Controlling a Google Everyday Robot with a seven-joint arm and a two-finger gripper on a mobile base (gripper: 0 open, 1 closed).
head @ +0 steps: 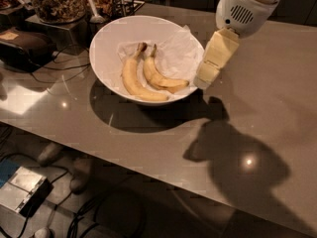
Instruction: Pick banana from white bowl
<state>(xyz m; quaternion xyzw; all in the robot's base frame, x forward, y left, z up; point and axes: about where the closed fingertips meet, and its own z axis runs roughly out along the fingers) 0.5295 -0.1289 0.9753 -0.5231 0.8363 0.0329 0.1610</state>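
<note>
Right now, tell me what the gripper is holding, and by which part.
Nothing. The gripper hangs just outside the rim of the white bowl; the banana and the longer banana lie inside, untouched.

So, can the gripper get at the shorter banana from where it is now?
Probably yes. The gripper hangs by the rim of the bowl, and the shorter banana lies uncovered, nearest that side. Only the rim is between them; the longer banana lies beyond.

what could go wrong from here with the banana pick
The gripper hangs at the right rim of the white bowl, so moving in could knock it. The banana lies right beside a longer banana, so the wrong one may get caught. The crumpled paper could lift too.
</note>
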